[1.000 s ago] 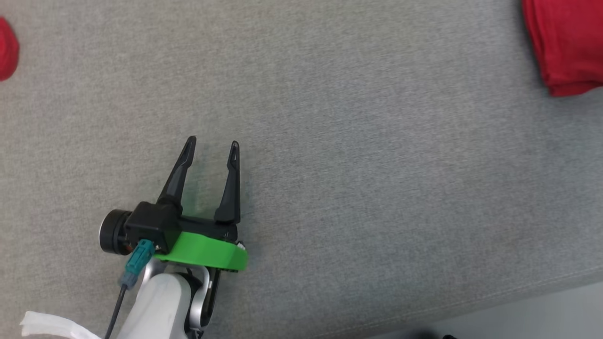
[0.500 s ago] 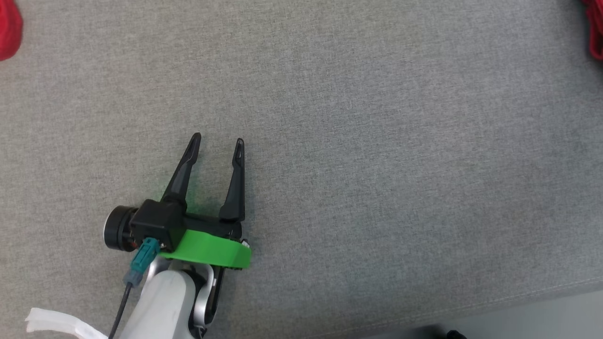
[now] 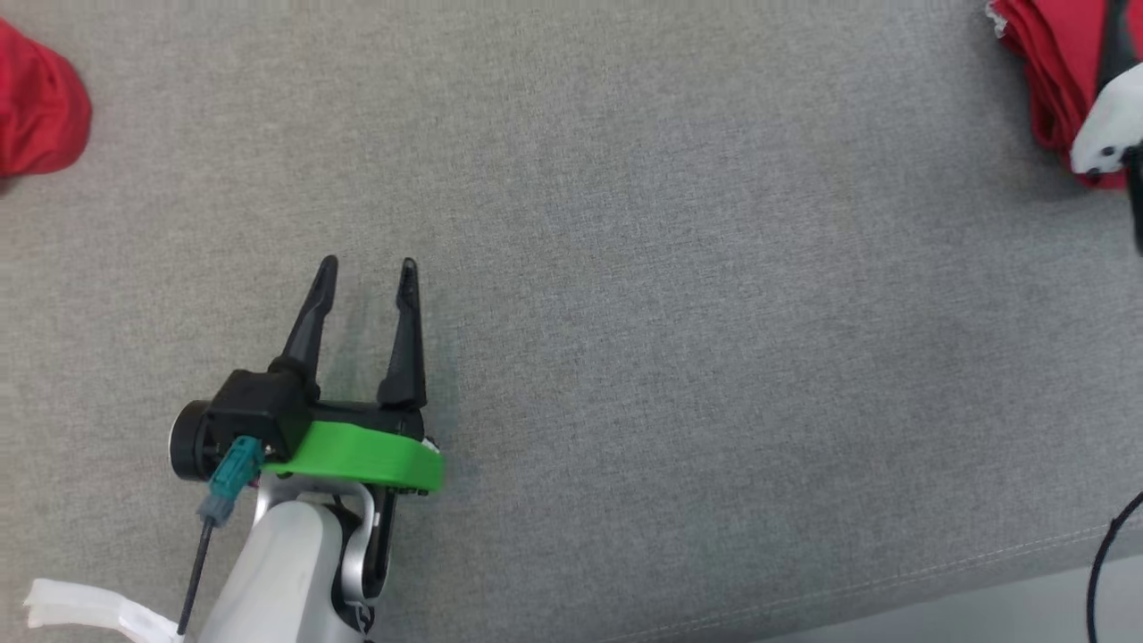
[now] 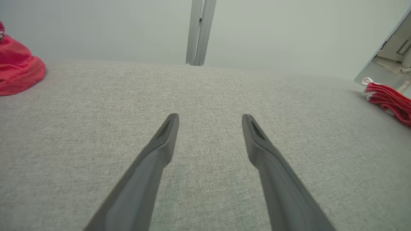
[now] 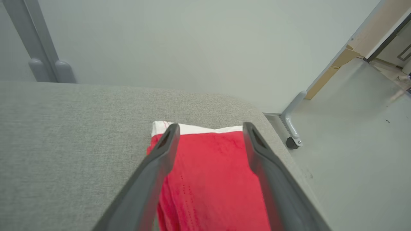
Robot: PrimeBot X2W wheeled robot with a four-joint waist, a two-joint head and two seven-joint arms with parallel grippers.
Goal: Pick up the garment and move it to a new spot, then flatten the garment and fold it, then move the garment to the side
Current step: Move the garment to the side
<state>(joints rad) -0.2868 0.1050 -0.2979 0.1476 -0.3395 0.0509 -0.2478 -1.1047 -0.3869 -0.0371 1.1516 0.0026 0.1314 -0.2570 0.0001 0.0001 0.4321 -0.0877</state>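
Seemingly the last step, moving the garment aside, is at its end. The garment [image 5: 212, 179], red with a white hem, lies folded at the far right of the grey pad [image 3: 679, 295], close to the pad's rounded corner and edge. The right gripper [image 5: 210, 125] hovers just over it with its fingers spread wide, one above each side of the fold and nothing pinched between them. In the head view a pale part of the right arm [image 3: 1103, 129] crosses the cloth at the top right.

The left gripper [image 3: 368, 263] is also spread and empty, low over bare pad and well apart from the garment. A second red heap [image 3: 40, 112] sits at the far left edge.

To my eye, the next move calls for drawing the right gripper back toward me and clear, so that neither finger catches a layer and spoils the fold. Whether the fingertips touch the cloth I cannot tell.
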